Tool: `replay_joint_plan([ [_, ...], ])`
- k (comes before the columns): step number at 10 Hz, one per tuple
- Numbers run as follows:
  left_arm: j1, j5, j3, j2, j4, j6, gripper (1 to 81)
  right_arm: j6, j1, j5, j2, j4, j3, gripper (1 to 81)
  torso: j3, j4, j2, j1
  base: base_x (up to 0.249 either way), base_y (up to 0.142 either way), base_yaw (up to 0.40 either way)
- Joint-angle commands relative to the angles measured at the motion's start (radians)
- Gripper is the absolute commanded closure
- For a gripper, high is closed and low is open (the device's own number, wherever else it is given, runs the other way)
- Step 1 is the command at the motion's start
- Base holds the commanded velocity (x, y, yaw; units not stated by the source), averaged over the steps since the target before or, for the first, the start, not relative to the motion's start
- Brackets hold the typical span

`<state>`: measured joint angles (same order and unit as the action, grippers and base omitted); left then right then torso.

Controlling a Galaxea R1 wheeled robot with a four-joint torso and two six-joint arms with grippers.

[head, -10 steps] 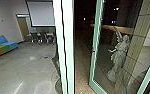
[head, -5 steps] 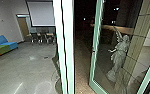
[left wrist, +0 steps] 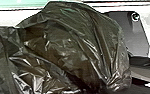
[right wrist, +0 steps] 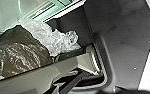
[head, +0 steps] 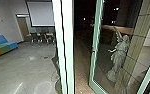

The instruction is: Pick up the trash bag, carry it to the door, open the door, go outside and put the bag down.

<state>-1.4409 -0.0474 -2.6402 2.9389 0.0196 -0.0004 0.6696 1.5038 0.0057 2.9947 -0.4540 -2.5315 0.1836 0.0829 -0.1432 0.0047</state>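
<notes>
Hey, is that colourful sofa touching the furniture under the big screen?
Apart. The head view shows bare floor between the sofa and the furniture beneath the screen.

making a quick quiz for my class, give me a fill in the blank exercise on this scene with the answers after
The trash bag in the left wrist view is made of crumpled ____. In the head view, the couch is orange, green and ____. The pale statue shows toward that view's ____ edge. The door frame is pale ____.

Missing words: plastic; blue; right; green.
</notes>
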Motion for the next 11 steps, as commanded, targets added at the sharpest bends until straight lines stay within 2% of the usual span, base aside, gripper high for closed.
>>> replay_joint_plan([
  [1,0.053,-0.054,0.000,-0.009,0.005,0.003,81.1,-0.004,-0.050,-0.044,0.006,-0.015,0.010,1.0,0.000,0.000,0.000,0.000,0.000,-0.103,0.000],
  [11,0.053,-0.054,0.000,-0.007,0.007,0.005,81.1,-0.004,-0.047,-0.044,0.005,-0.024,0.008,1.0,0.000,0.000,0.000,0.000,0.000,-0.121,0.000],
])
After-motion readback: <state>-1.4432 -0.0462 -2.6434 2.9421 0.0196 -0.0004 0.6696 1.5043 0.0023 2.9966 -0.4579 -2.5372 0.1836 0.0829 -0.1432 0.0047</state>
